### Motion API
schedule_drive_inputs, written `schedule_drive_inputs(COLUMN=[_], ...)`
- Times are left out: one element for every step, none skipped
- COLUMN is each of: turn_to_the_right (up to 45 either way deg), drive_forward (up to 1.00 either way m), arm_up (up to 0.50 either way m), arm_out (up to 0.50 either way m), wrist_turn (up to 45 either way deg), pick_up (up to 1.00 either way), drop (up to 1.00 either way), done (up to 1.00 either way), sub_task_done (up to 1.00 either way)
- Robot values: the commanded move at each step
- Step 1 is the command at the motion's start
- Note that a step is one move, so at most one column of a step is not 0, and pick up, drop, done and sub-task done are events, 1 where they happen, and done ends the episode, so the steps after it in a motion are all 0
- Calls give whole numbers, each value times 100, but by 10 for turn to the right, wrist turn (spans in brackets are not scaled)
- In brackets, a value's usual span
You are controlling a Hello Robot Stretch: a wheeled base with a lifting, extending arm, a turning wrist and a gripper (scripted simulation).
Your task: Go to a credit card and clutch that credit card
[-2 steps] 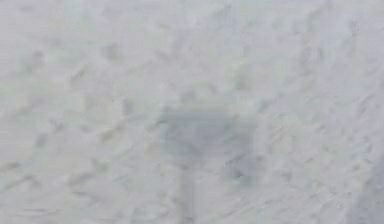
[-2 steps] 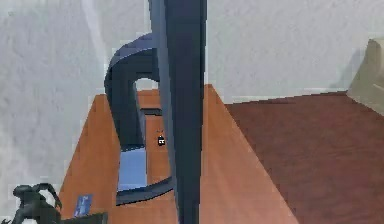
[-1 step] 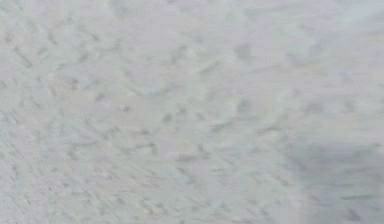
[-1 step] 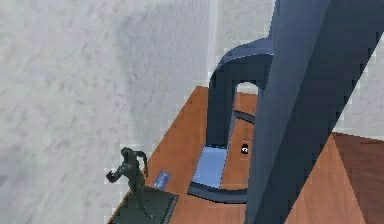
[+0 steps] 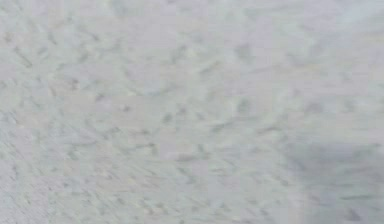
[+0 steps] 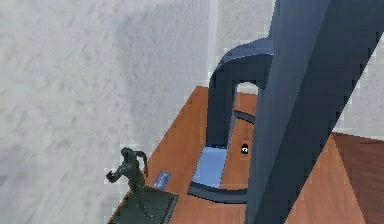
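Arm side view gives no way to tell the gripper's state or what it carries. The nearest likely piece of the robot is a broad blue-grey bar that rises from the bottom edge just right of the middle and runs off the top, and I cannot be sure it is the arm. Just beside the bar's left face is a tiny white speck with a black mark, and left of that a blue arched piece stands on a wooden top. Farther out, near the wooden top's left edge by the white wall, a dark statue of a striding figure stands on a dark green base. A small flat bluish thing lies just beside the statue; it may be the credit card, though it is too small to be sure. Forward view faces a rough pale wall close ahead. I judge the approach nearly done and the reach not yet begun. The next move calls for bringing the fingers to that flat thing near the left edge without knocking the statue.
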Motion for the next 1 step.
schedule_drive_inputs(turn_to_the_right=[0], drive_forward=[0], arm_up=[28], arm_out=[0], wrist_turn=[0], pick_up=[0], drop=[0], done=[0], sub_task_done=[0])
